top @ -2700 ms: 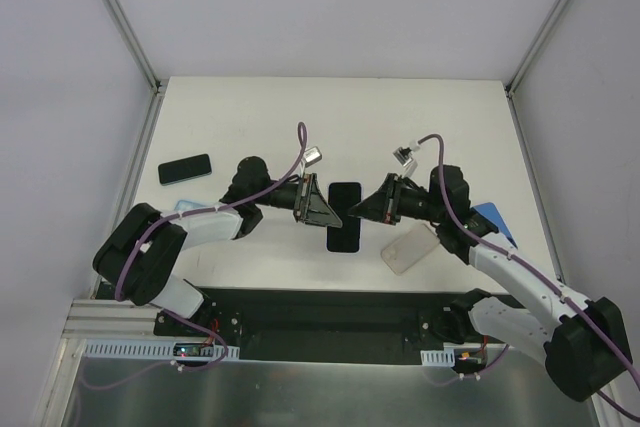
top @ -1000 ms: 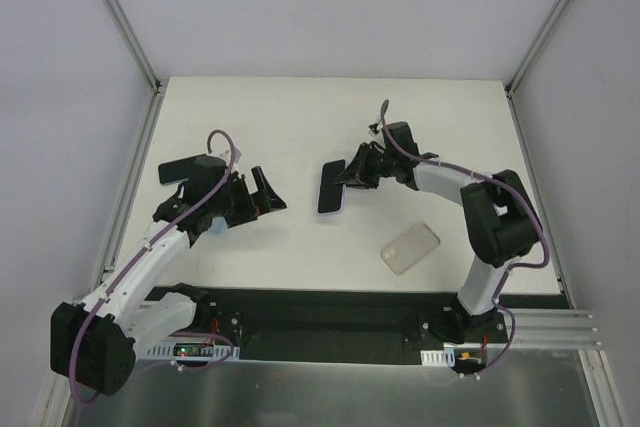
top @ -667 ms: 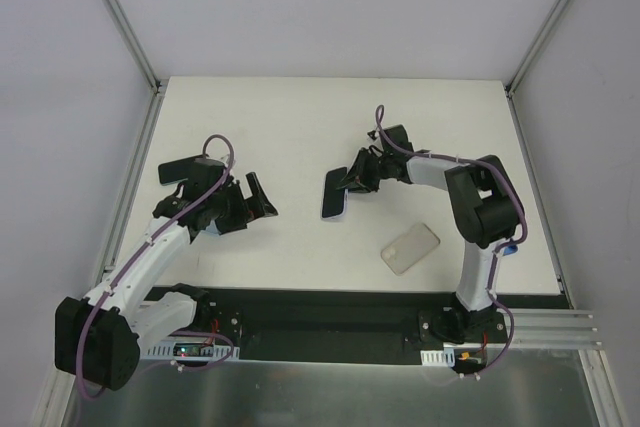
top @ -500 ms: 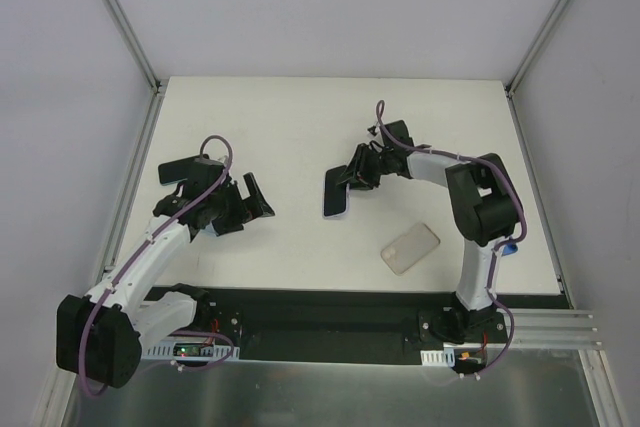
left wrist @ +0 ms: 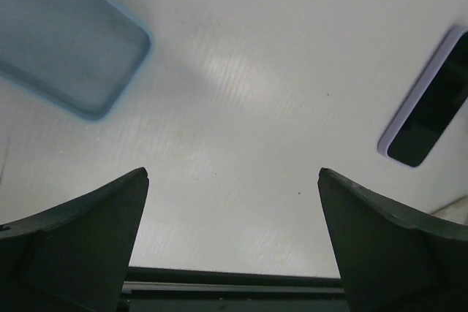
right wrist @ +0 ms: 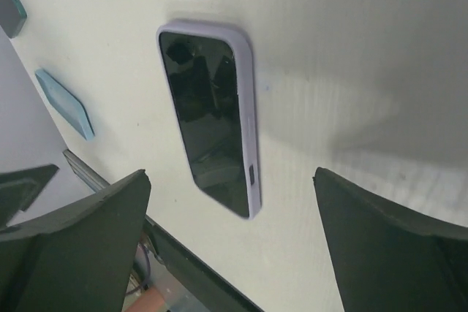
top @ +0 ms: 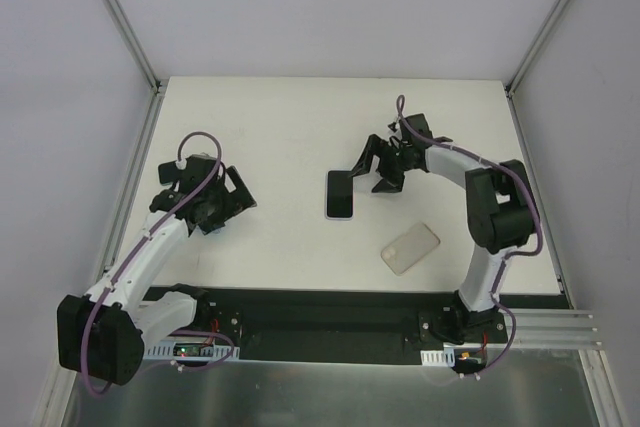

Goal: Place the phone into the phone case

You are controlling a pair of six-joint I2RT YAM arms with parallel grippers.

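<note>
The black phone (top: pixel 341 194) lies flat, screen up, inside the rim of a lavender phone case (right wrist: pixel 248 107) near the table's middle. My right gripper (top: pixel 372 176) hovers just right of it, open, with nothing between its fingers. In the right wrist view the phone (right wrist: pixel 208 129) lies below the spread right gripper (right wrist: pixel 230 177). My left gripper (top: pixel 232 205) stands open far to the left, clear of the phone. The left wrist view shows the open left gripper (left wrist: pixel 232 173) over bare table, with the cased phone (left wrist: pixel 431 107) at the right edge.
A clear case (top: pixel 411 247) lies right of and nearer than the phone. A light blue case (left wrist: pixel 69 42) lies by the left gripper; the right wrist view shows this blue case (right wrist: pixel 66 104) too. The table's dark front edge (top: pixel 320 307) runs along the bottom.
My right gripper opened and let go of the phone, which went from tilted on its edge to lying flat. The left arm drew back well to the left.
</note>
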